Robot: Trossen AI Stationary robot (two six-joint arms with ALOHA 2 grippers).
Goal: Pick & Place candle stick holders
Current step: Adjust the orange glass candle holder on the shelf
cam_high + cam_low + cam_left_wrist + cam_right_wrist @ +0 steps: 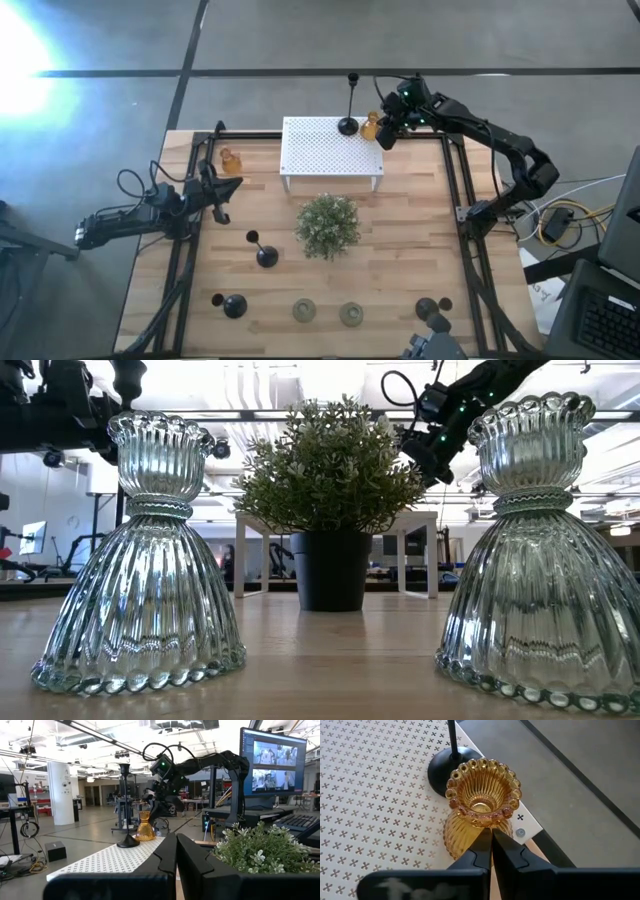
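Right gripper is hovering just above the amber holder, fingers pinched together, gripping nothing. Holder is sitting upright on the white perforated stand, at its far right corner, touching or just beside the tall black holder. My read: a placement finishing, so lift straight up to avoid clipping the beaded rim. Amber cup is looking empty. Left gripper is waiting at the table's left side, fingers together.

Wooden tabletop. Directly on it: white perforated stand at far edge; bushy plant at centre; amber holder far left; black holders; two pale glass holders along near edge.
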